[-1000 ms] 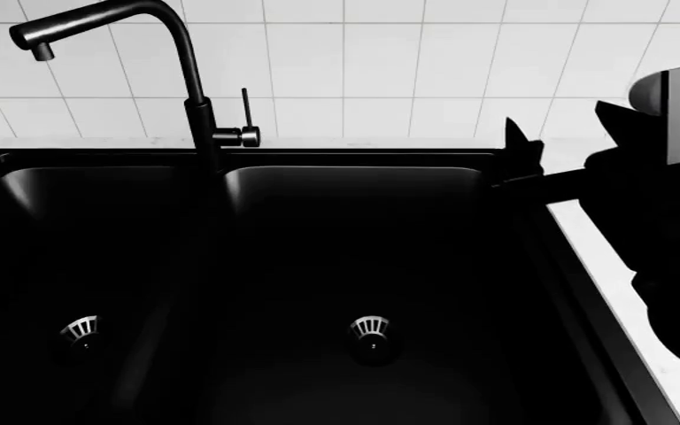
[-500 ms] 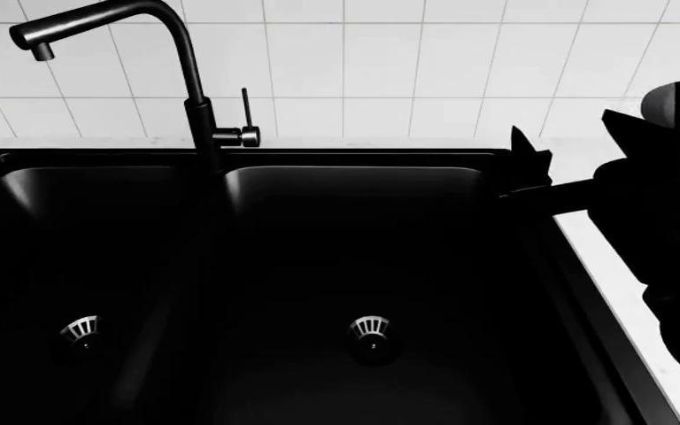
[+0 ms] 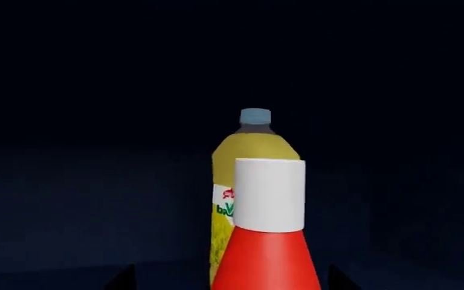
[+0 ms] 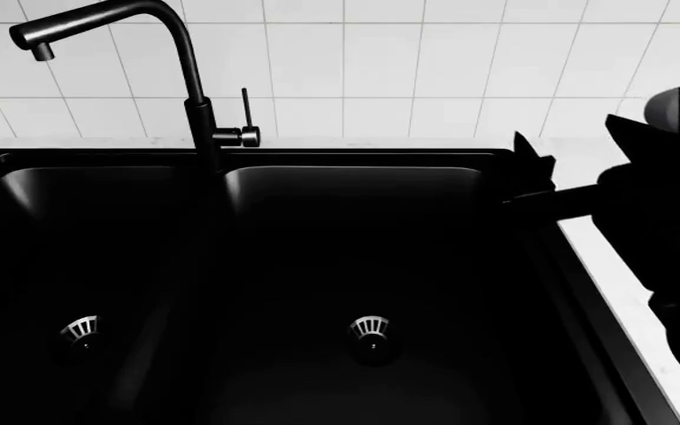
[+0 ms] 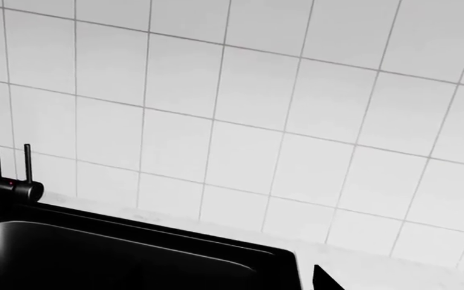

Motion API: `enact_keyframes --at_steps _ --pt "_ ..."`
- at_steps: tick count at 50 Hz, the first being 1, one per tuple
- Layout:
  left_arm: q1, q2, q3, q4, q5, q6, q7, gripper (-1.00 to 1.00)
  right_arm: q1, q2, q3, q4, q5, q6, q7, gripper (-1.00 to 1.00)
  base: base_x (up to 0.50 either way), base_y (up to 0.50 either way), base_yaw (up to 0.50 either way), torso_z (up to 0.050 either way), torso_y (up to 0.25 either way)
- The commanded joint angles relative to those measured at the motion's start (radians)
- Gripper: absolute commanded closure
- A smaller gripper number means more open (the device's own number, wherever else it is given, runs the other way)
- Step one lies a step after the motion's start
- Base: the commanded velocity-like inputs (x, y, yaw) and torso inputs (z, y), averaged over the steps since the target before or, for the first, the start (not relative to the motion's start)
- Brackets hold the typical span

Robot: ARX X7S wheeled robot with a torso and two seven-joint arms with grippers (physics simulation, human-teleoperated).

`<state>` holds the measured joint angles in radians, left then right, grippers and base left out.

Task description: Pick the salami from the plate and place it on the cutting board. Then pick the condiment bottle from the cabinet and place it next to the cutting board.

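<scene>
Slightly rightward since before: right hand [image 4: 576,164].

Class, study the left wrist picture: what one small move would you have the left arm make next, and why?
Probably ease the left claw forward around the condiment bottle. The red bottle with its white cap fills the view between two dark fingertips at the bottom edge, with a yellow bottle behind it. Whether the claw already grips cannot be told.

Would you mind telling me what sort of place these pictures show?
Most likely a kitchen: a black double sink with a tall faucet, a white tiled wall, and a condiment bottle in dark storage.
</scene>
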<state>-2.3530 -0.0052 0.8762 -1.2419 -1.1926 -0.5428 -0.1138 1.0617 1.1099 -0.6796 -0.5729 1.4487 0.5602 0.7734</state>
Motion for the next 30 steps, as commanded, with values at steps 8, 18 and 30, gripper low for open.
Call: enact_keyframes --at_steps 8,18,30 --pt "-0.003 0.005 0.330 -0.045 -0.299 0.126 -0.007 -1.00 -0.019 0.022 0.007 -0.019 0.012 -0.009 0.011 -1.00 0.00 0.00 0.00 0.003 -0.113" --pt "-0.003 0.005 0.352 -0.045 -0.315 0.135 -0.003 -1.00 -0.027 0.033 0.011 -0.028 0.018 -0.013 0.012 -1.00 0.00 0.00 0.00 0.002 -0.061" --pt "-0.003 0.005 0.375 -0.045 -0.343 0.155 0.016 1.00 -0.028 0.031 0.011 -0.027 0.018 -0.009 0.013 -1.00 0.00 0.00 0.00 0.000 -0.001"
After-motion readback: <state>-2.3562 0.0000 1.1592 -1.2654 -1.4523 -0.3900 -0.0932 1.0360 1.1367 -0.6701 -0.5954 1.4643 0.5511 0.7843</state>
